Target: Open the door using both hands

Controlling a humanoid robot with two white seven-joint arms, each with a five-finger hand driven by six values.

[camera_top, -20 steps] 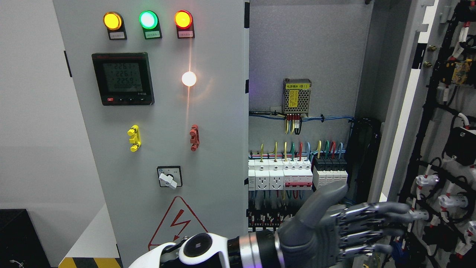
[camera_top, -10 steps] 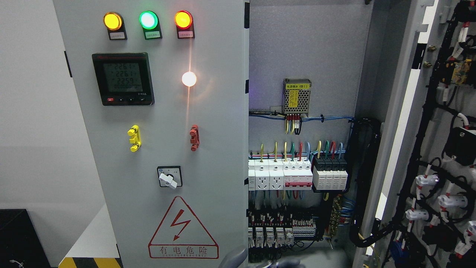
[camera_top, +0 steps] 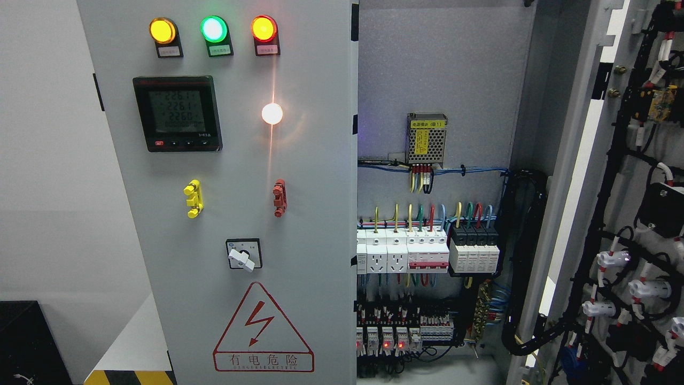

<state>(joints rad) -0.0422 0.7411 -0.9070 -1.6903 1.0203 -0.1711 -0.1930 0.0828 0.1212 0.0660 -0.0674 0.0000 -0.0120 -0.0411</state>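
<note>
The grey electrical cabinet fills the head view. Its left door (camera_top: 235, 176) is closed and carries three indicator lamps (camera_top: 214, 29), a digital meter (camera_top: 177, 113), a yellow handle (camera_top: 192, 199), a red handle (camera_top: 279, 198) and a rotary switch (camera_top: 243, 254). The right door (camera_top: 577, 176) stands swung open at the right, its inner side covered with black wiring (camera_top: 625, 278). The open bay shows white breakers (camera_top: 427, 256) and a power supply (camera_top: 426, 139). Neither hand nor arm shows in the picture.
A plain wall lies to the left of the cabinet. A black box (camera_top: 26, 342) sits at the lower left, beside a yellow-black striped edge (camera_top: 128, 377). A red hazard triangle (camera_top: 262, 329) marks the lower left door.
One second ago the left arm reached across with open fingers at the right door's inner edge. It dropped out below the picture half a second ago and is gone now.
</note>
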